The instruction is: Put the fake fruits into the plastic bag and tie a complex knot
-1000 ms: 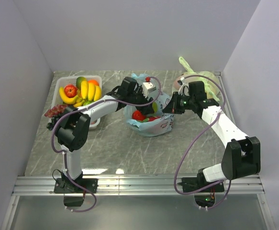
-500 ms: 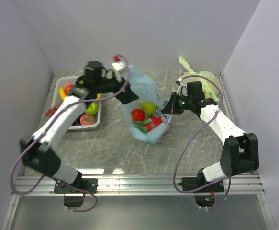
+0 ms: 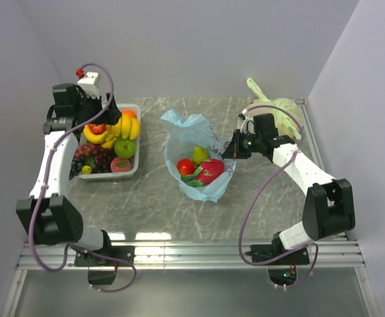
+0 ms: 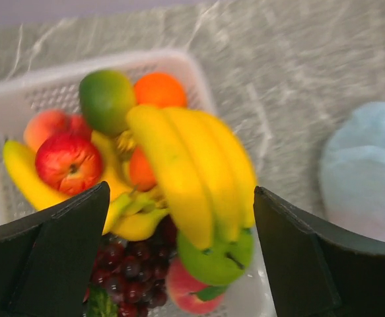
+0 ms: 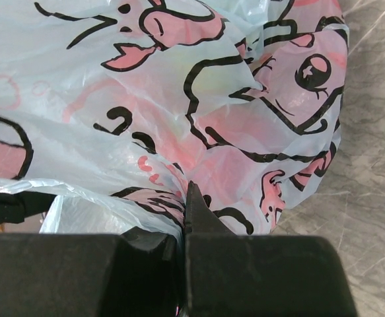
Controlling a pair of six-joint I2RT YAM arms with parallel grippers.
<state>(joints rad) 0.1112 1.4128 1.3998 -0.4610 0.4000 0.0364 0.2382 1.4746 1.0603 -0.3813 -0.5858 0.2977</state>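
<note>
Plastic bag [image 3: 182,125] sits well right of the white basket [image 4: 179,58], mouth open, a few fake fruits [image 3: 185,166] inside. Left gripper [image 4: 181,198] hangs over the basket's bananas [image 4: 192,165], jaws wide apart, holding nothing. Right gripper [image 5: 187,198], farther right of the basket, is clamped tight on the bag's edge.
</note>
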